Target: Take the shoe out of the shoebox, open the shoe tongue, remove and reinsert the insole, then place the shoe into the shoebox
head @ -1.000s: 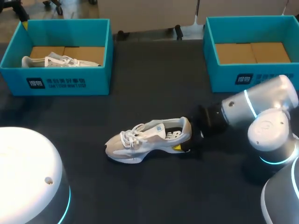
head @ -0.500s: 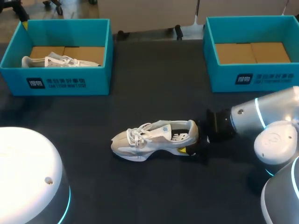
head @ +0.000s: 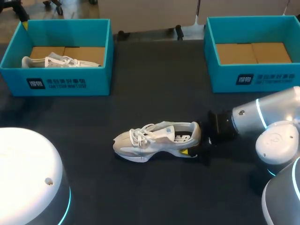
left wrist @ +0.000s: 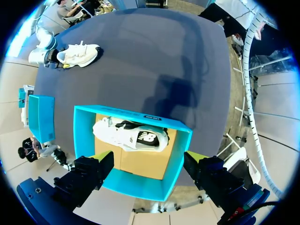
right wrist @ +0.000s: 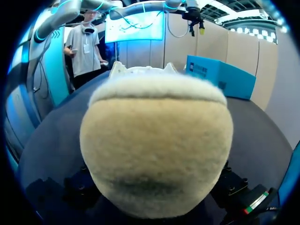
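Observation:
A white and beige shoe (head: 157, 139) lies on its sole in the middle of the dark table, toe pointing left. My right gripper (head: 193, 140) is shut on its heel, one yellow tip showing under the heel's near side. In the right wrist view the fuzzy beige heel (right wrist: 157, 145) fills the space between the fingers. My left gripper (left wrist: 149, 161) hangs open high above the left blue shoebox (left wrist: 136, 185), which holds a second white shoe (left wrist: 131, 136). From there the table shoe (left wrist: 77, 54) looks small and far off.
The left shoebox (head: 65, 84) stands at the back left with the second shoe (head: 58, 61) inside. An empty blue shoebox (head: 253, 77) with a cardboard floor stands at the back right. My left arm's white housing (head: 28, 173) fills the front left corner.
My right gripper has drawn back to the right and carried the shoe with it, most of it in the first half second. The left arm has kept still.

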Action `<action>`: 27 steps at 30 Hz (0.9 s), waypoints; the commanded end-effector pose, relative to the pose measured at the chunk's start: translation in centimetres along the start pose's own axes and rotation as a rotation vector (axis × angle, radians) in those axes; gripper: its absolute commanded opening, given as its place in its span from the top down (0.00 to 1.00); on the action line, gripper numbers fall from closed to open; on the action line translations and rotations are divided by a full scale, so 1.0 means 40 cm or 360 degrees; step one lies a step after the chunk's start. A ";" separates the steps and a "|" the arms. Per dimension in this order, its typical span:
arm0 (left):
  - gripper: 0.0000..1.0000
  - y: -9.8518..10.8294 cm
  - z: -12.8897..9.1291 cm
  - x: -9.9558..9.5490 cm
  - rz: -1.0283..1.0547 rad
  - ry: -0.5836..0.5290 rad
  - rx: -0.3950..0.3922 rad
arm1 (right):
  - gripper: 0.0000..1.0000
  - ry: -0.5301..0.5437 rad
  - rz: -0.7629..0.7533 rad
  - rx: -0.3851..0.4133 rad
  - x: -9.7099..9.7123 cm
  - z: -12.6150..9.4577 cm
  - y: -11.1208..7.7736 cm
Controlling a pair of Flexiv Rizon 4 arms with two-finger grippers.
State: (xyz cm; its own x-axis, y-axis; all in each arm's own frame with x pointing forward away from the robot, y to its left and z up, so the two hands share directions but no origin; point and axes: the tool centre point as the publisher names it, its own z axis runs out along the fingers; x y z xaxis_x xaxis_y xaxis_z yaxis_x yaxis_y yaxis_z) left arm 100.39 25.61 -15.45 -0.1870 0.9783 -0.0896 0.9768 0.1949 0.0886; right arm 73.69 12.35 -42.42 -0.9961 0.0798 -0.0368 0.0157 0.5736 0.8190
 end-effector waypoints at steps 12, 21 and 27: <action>0.00 -0.002 -0.001 0.000 0.0000 0.0006 -0.0002 | 1.00 -0.0004 0.0001 0.0014 -0.003 0.009 0.001; 0.00 -0.038 -0.052 -0.141 -0.1047 0.0319 0.0042 | 1.00 -0.0004 0.0001 0.0014 -0.003 0.009 0.001; 0.00 -0.070 -0.042 -0.191 -0.1795 0.0423 -0.0101 | 1.00 -0.0004 0.0001 0.0014 -0.003 0.009 0.001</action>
State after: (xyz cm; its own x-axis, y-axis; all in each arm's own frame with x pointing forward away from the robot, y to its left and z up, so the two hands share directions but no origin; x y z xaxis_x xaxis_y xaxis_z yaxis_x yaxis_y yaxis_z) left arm 99.22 19.11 -13.24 -0.5475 0.8351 -0.0534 0.8332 0.5499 0.0579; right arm 73.70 12.36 -42.43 -0.9961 0.0802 -0.0373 0.0156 0.5735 0.8191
